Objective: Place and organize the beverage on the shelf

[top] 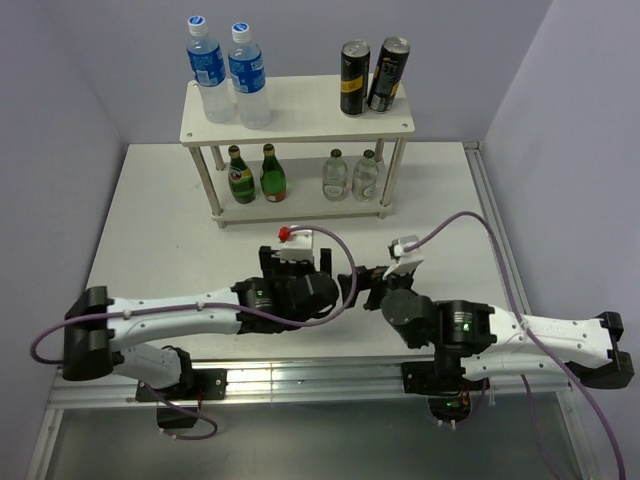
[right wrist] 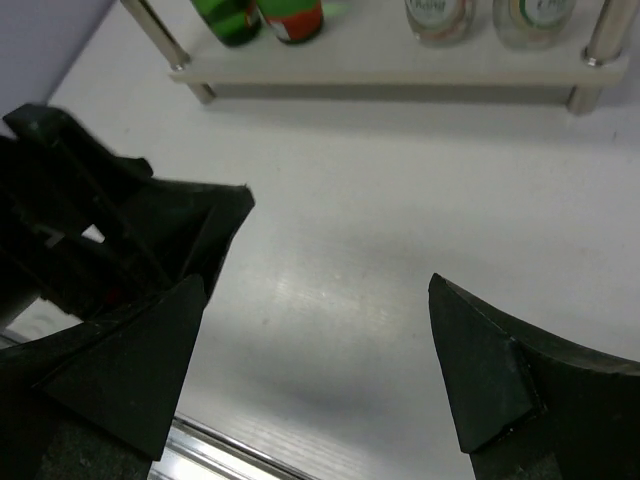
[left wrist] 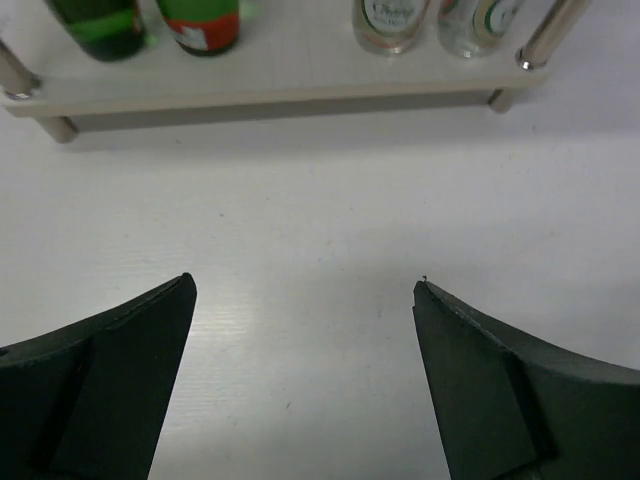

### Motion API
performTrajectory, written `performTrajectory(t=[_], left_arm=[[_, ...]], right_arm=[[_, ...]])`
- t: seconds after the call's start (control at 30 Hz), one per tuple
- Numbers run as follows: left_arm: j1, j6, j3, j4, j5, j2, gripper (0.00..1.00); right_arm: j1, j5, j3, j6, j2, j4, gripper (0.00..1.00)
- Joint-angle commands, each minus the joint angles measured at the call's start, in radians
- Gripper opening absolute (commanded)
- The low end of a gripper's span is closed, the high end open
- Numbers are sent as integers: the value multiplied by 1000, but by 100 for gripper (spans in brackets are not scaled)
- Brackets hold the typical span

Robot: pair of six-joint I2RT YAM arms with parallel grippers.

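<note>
The cream-white shelf (top: 300, 108) stands at the back of the table. Two clear plastic bottles with blue labels (top: 228, 72) stand on its top board at the left. On the lower board stand two dark green glass bottles (top: 255, 175) at the left and two clear glass bottles (top: 350, 176) at the right. My left gripper (top: 298, 262) is open and empty over the table in front of the shelf. My right gripper (top: 368, 272) is open and empty just right of it. The left wrist view shows the open left gripper (left wrist: 305, 287) and the bottles' bases (left wrist: 200, 25).
Two black cans (top: 372, 77) stand on the shelf's top board at the right. In the right wrist view the open right gripper (right wrist: 315, 285) has the left arm's black gripper body (right wrist: 130, 230) close at its left. The table's metal front edge (right wrist: 220, 445) lies below.
</note>
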Motion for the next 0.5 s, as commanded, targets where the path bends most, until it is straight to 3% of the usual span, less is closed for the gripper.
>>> performTrajectory(t=[0.0, 0.2, 0.3, 0.47], left_arm=[[-54, -236, 154, -462, -153, -146, 96], [-99, -38, 366, -543, -188, -301, 96], [-100, 67, 406, -481, -196, -393, 98], [-100, 263, 311, -258, -159, -545, 99]], right_arm=[[8, 67, 180, -177, 5, 10, 100], [6, 205, 476, -319, 11, -108, 100], [6, 226, 506, -354, -30, -113, 100], [8, 212, 445, -406, -139, -64, 100]])
